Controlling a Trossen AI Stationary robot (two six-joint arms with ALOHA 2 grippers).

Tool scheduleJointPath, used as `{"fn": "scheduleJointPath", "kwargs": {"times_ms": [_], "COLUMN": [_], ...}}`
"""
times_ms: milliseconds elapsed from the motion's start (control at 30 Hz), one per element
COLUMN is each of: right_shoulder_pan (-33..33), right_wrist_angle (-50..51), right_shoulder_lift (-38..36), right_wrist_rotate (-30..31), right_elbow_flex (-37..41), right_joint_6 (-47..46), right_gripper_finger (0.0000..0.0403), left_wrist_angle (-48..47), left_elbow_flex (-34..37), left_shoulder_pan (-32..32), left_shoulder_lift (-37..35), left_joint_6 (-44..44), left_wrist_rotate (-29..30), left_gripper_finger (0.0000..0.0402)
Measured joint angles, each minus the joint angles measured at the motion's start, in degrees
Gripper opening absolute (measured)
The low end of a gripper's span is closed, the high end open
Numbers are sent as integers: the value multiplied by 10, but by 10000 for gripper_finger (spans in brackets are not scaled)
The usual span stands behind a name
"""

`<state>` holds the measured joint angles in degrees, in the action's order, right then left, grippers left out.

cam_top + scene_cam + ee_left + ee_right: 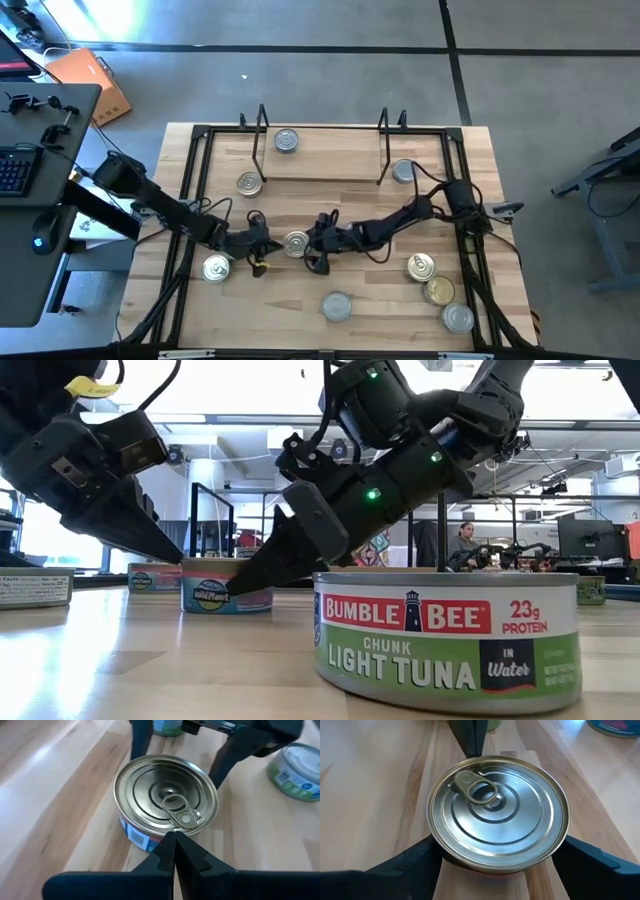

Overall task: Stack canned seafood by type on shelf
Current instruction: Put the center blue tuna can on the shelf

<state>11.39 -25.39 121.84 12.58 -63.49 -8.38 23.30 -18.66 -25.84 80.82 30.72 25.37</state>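
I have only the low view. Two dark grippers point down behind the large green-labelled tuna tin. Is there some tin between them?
Observer: Yes. From above, a round silver-toned tin with a ring pull stands between them, near the table's middle.
Operator: Does the right gripper hold it?
Observer: The right gripper is open, with one finger on each side of that tin. I cannot tell whether they touch it.
Operator: And the left one?
Observer: The left gripper is shut, and its tip is at the tin's rim, on the side opposite the right arm.
Operator: Is the shelf filled?
Observer: The low light-wood shelf carries only one silver-topped tin.
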Motion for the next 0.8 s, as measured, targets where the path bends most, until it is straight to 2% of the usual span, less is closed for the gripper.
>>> {"fn": "scheduleJointPath", "kwargs": {"times_ms": [267, 500, 633, 800], "right_shoulder_pan": [19, 17, 4, -9], "right_wrist_angle": [29, 48, 55, 46], "right_shoulder_lift": [-6, -10, -10, -10], "right_wrist_rotate": [48, 25, -18, -71], "right_elbow_flex": [-2, -2, -3, -6], "right_joint_6": [-42, -62, -71, -53], "right_gripper_finger": [296, 280, 297, 349], "left_wrist_angle": [-123, -113, -101, -75], "left_elbow_flex": [0, 0, 1, 1], "left_shoulder_pan": [-16, -16, -16, -16], "left_shoulder_lift": [-62, -57, -46, -30], "left_joint_6": [35, 36, 36, 36], "left_wrist_rotate": [31, 29, 10, -4], "left_gripper_finger": [0, 0, 0, 0]}}
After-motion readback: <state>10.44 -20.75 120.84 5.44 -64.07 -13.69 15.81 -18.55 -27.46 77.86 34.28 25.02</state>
